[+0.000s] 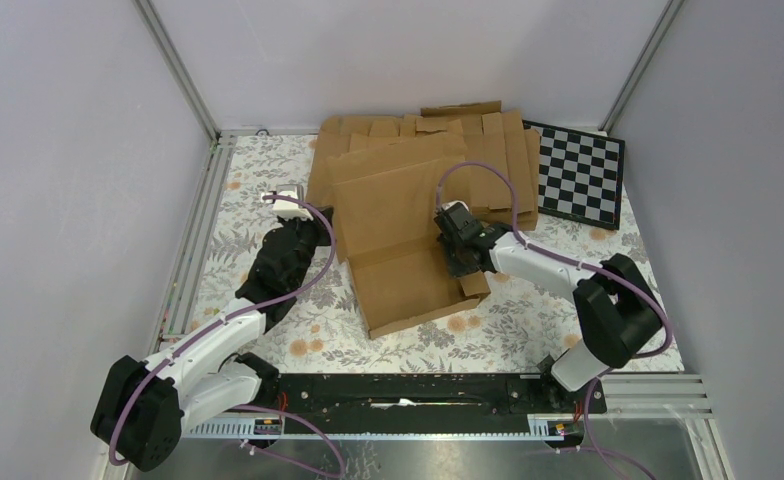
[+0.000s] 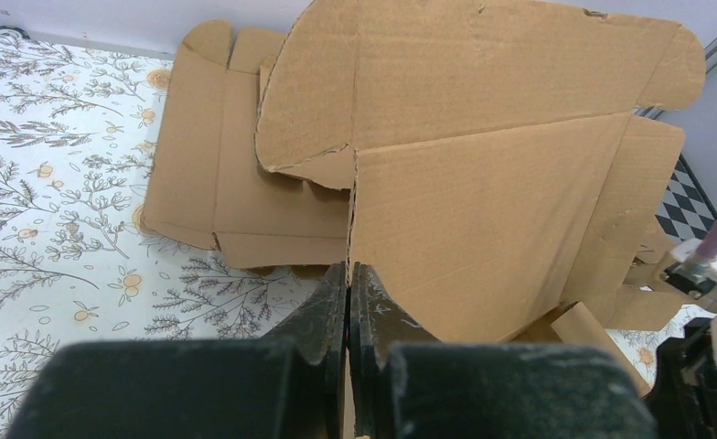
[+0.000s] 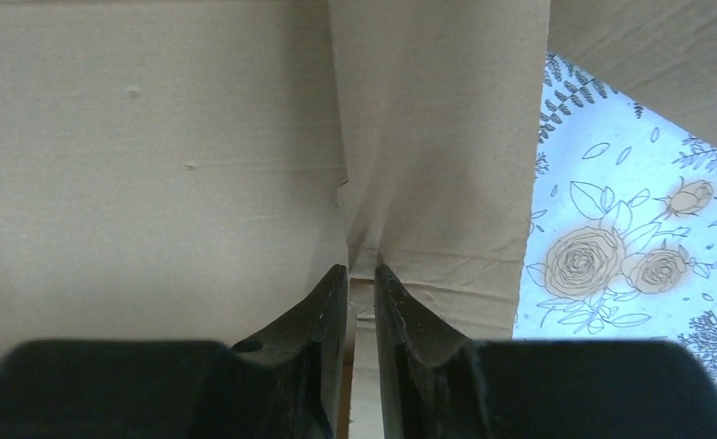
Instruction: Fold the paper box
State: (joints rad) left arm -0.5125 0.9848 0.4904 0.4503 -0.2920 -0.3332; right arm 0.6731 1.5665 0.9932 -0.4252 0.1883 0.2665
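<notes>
Left arm [image 1: 213, 335] and right arm [image 1: 533, 262]: white links, black joints, purple cables [image 1: 478, 165]. Left claw [image 2: 348, 272] and right claw [image 3: 361, 272]: scuffed black.

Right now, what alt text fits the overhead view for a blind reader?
A creased cardboard sheet over a flowered table is pinched by a robot's left gripper at its left edge and right gripper at its right side. A stack of flat cardboard and a checkerboard lie behind.

The paper box [image 1: 408, 250] is plain brown, like the pile of blanks [image 1: 493, 150] at the table's far edge, and the checkerboard [image 1: 580, 172] in the far right corner is black and white. The table [image 1: 238, 200] is white, patterned with grey leaves and orange roses. The left arm [image 1: 213, 340] and right arm [image 1: 538, 262] are black and white, with purple cables [image 1: 478, 164].
</notes>
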